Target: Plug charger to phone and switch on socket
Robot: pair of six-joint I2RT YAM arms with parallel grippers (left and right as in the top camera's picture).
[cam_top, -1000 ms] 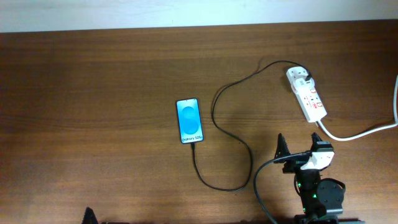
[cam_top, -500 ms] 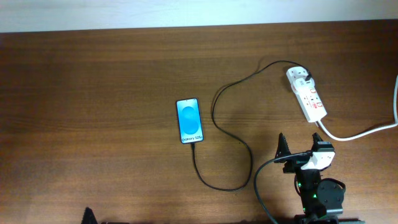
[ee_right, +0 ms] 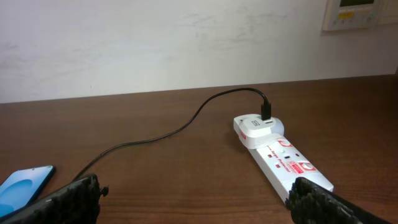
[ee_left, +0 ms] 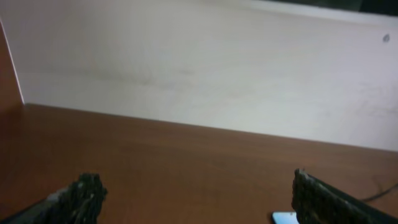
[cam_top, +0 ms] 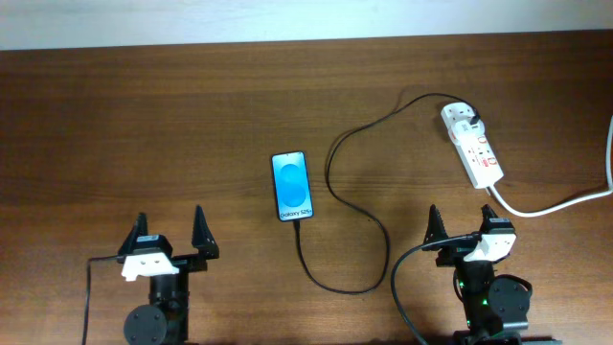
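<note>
The phone (cam_top: 292,185) lies flat mid-table, blue screen up, "Galaxy" text at its near end. The charger cable (cam_top: 356,216) runs from a white adapter in the socket (cam_top: 472,144) at the far right, loops round and reaches the phone's near end. The cable tip touches that end. My left gripper (cam_top: 170,225) is open and empty, near left of the phone. My right gripper (cam_top: 460,218) is open and empty, just in front of the socket. The right wrist view shows the socket (ee_right: 280,158), cable (ee_right: 155,134) and phone (ee_right: 25,183). The left wrist view shows a phone corner (ee_left: 283,218).
A thick white mains cord (cam_top: 556,203) runs from the socket's near end off the right edge. A white wall (ee_left: 199,62) stands behind the table's far edge. A wall panel (ee_right: 360,12) shows at the upper right of the right wrist view.
My left arm has moved into the overhead view at the bottom left, gripper open. The right arm, phone, cable and socket have not moved.
</note>
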